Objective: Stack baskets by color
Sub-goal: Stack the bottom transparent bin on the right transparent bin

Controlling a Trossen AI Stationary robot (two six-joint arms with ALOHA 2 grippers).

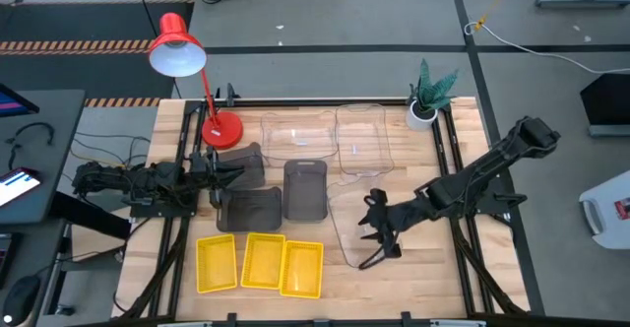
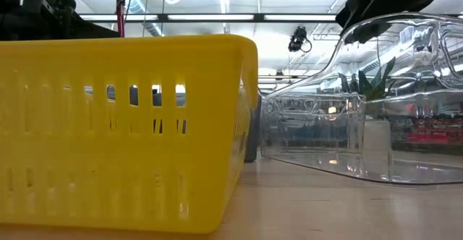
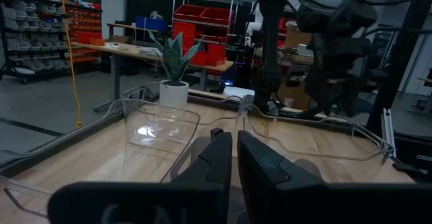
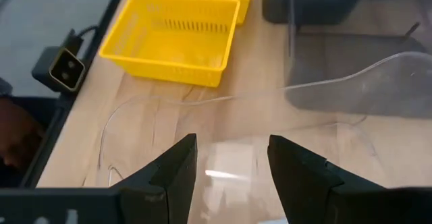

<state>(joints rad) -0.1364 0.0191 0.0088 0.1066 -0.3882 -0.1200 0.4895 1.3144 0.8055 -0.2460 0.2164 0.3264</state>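
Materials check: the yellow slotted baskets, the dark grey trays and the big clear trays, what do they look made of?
Yellow slotted baskets: opaque plastic by the look, moulded slot rows in the walls, slight sheen.
Dark grey trays: seemingly smoky, semi-translucent plastic; the wooden table shows dimly through them.
Big clear trays: transparent plastic, glossy; the wood grain shows through, with bright glints on the rims. Probably thin-walled, but I can't confirm that.

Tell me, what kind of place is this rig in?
Probably a workshop or warehouse-style lab: shelving with red storage bins, a bare concrete floor, and overhead ceiling lights beyond the wooden table.
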